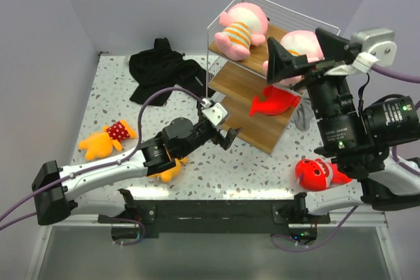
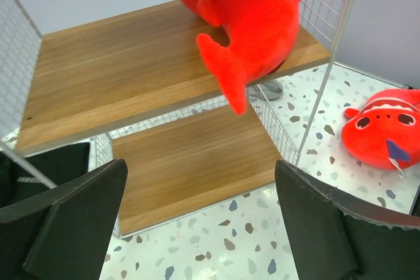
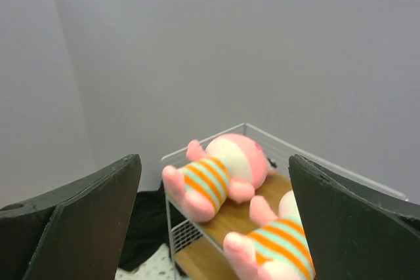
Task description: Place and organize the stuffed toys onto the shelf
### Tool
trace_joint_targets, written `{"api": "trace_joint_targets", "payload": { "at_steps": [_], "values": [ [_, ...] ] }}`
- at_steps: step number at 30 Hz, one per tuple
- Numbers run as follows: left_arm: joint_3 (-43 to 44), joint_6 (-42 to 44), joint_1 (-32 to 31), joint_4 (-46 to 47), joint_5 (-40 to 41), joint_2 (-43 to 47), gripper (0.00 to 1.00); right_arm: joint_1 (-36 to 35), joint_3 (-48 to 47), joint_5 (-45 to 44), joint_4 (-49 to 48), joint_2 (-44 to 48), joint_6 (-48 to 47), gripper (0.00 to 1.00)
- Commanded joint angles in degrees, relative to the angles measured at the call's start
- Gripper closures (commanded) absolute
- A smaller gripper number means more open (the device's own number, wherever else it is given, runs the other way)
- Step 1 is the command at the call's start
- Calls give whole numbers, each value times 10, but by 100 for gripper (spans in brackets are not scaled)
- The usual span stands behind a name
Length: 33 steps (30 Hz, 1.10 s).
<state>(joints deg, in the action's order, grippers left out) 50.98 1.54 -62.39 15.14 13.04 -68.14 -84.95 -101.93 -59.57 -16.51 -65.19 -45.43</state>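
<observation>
Between the wide-spread fingers of the left end effector nothing is held; it hovers low over the desk, facing the near side of the shelf. Just beyond it a red fish toy lies on the middle board, its long axis running roughly across the board's front edge and one fin hanging over that edge toward the end effector. The right end effector is raised beside the top board, equally wide open and empty. On the top board two pink striped toys lie side by side, bellies up, long axes parallel, feet toward the near side. A second red fish sits on the desk right of the shelf, facing left. One orange-yellow toy lies at the desk's left; another is half hidden under the left arm.
</observation>
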Motion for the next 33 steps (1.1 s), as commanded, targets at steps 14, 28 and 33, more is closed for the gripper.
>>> {"api": "trace_joint_targets", "payload": {
  "at_steps": [14,28,33],
  "values": [
    [15,-127,-4,-194,124,159,0,532,-373,-14,314,-240,205,1],
    [60,-160,-4,-353,151,226,0,789,-201,27,575,-156,622,3],
    [63,-156,-4,-370,147,221,0,901,-95,104,640,-103,747,3]
  ]
}}
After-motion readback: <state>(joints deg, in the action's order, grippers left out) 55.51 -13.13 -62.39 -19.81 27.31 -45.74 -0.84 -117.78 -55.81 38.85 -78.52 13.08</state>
